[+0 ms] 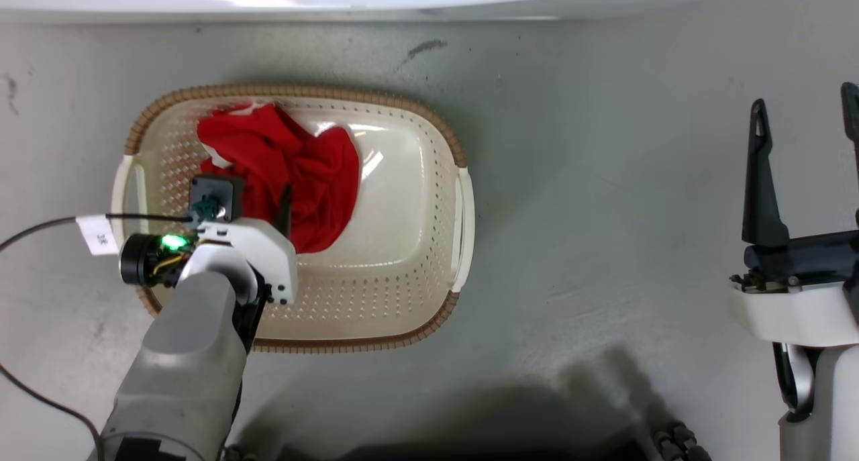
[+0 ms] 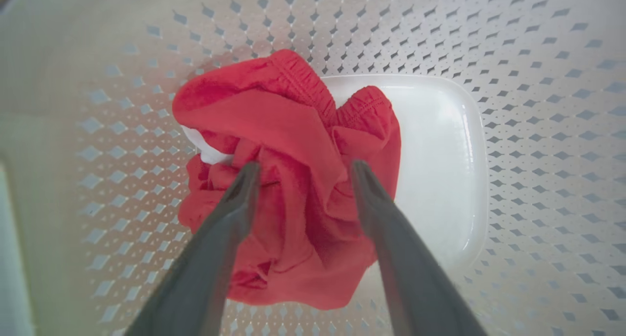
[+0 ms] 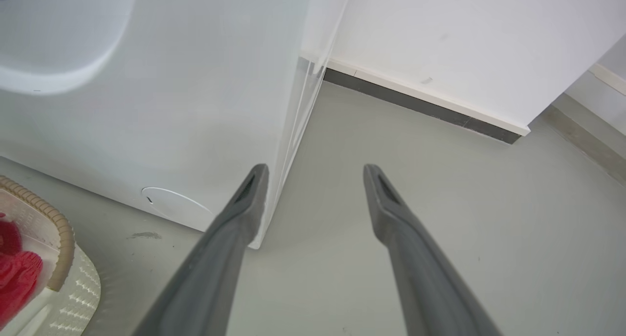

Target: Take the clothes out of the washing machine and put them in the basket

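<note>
Basket (image 1: 402, 246) sits on the floor (image 1: 604, 213) just in front of the washer (image 3: 146, 106), whose white front edge runs along the top of the head view. Clothes (image 1: 309, 172) are in the basket, a crumpled red heap in its left half and nearer the washer side. The rest of the basket bottom is bare. A bit of white trim shows at the heap's left edge. In the left wrist view a gathered elastic hem shows on top of the heap.

Left hand (image 2: 305, 166) points down into the basket right over the heap. Its fingers are wide apart and nothing is pinched between them. Can't tell if the tips touch the fabric. A green light is on at the left wrist, and a dark cable (image 1: 40, 226) with a white tag (image 1: 97, 235) runs off it to the left.

Right hand (image 1: 805, 98) is off to the right, well apart from the basket, fingers wide and empty. In its own wrist view it points past the washer's lower corner toward bare floor, with a white wall (image 3: 464, 42) and dark skirting (image 3: 415, 101) behind. The basket rim and some red show at that view's lower left.
</note>
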Motion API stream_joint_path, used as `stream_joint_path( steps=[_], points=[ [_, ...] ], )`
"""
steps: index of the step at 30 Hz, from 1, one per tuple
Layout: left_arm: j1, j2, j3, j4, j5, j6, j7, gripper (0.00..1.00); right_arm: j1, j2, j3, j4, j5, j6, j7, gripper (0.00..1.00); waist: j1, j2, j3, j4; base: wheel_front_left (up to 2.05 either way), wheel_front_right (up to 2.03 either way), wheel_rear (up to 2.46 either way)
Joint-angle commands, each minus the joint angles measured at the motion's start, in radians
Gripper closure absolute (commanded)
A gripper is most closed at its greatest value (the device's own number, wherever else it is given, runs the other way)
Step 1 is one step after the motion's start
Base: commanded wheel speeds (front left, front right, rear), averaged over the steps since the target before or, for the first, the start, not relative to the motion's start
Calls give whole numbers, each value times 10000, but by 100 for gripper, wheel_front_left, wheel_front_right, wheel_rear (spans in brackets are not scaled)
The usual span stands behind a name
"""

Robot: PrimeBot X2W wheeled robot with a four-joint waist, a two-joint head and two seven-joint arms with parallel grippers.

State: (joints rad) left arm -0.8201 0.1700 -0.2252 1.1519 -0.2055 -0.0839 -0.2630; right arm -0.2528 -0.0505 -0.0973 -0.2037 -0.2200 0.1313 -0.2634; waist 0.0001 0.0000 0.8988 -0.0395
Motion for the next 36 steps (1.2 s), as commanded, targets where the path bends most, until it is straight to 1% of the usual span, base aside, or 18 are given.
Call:
stream_joint_path(
  steps=[1,4,5,9,12,16,23,30,33,36],
  points=[
    [273,27,26,-139,38,10,-27,0,-191,7,18,138,65,-10,-21,0,-1,0,-436,26,0,0,0],
    [623,84,92,-374,51,-32,-27,0,-171,7,18,387,126,-10,-21,0,-1,0,-991,30,0,0,0],
    [623,84,92,-374,51,-32,-27,0,-171,7,18,387,126,-10,-21,0,-1,0,-991,30,0,0,0],
    [1226,157,213,-905,51,-118,-27,0,-55,7,33,697,226,-10,-22,0,-1,0,-1860,39,0,0,0],
    [1731,229,228,-1683,127,-219,-25,0,72,7,8,900,342,-10,-21,0,-1,0,-2486,45,0,0,0],
    [2487,226,547,-2826,88,-282,-27,0,234,7,-11,1170,466,-10,-22,0,-1,0,-3289,59,0,0,0],
    [3719,234,903,-4747,426,-366,-27,0,566,7,26,1569,763,-10,-21,0,-1,0,-4396,-5,0,0,0],
    [4546,375,1025,-6330,848,-407,-27,0,842,6,208,1815,959,-10,-21,0,-1,0,-5009,-193,0,0,0],
    [4646,462,943,-6854,952,-439,-27,0,951,6,257,1883,1071,-10,-21,0,-1,0,-5116,-316,0,0,0],
    [4481,679,913,-7219,902,-437,-25,0,940,6,308,1886,1201,-10,-21,0,-1,0,-5114,-533,0,0,0]
  ],
)
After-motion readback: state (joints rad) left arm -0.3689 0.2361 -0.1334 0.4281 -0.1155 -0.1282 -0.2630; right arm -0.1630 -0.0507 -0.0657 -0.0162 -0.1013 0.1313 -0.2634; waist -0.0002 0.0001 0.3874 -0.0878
